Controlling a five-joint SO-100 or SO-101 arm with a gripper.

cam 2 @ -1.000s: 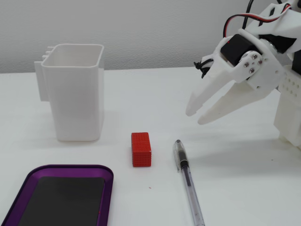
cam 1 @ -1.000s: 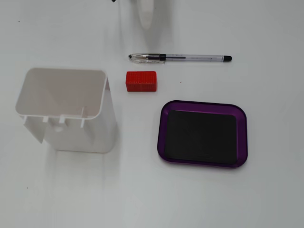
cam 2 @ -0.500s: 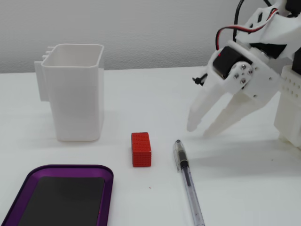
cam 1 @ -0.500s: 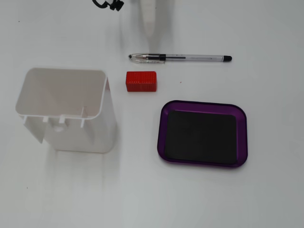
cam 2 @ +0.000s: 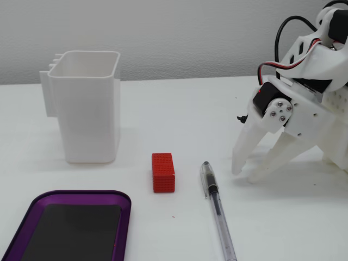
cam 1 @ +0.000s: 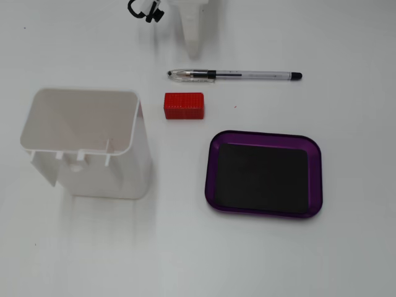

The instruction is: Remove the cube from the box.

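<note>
Box (cam 2: 122, 204) nearest, empty. Beyond it the cube (cam 2: 163, 172) sits on the counter (cam 2: 163, 109), already outside, long axis running near-to-far. Pen (cam 2: 217, 209) lies between cube and hand (cam 2: 246, 173). Hand to cube's right, released, holding nothing.

Red ribbed cube (cam 1: 184, 106) lies flat on counter (cam 1: 346, 247), outside the purple black-bottomed box (cam 1: 213, 148), near its corner.

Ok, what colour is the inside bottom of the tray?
Black, inside a purple rim; the tray shows best in the fixed view from above.
</note>
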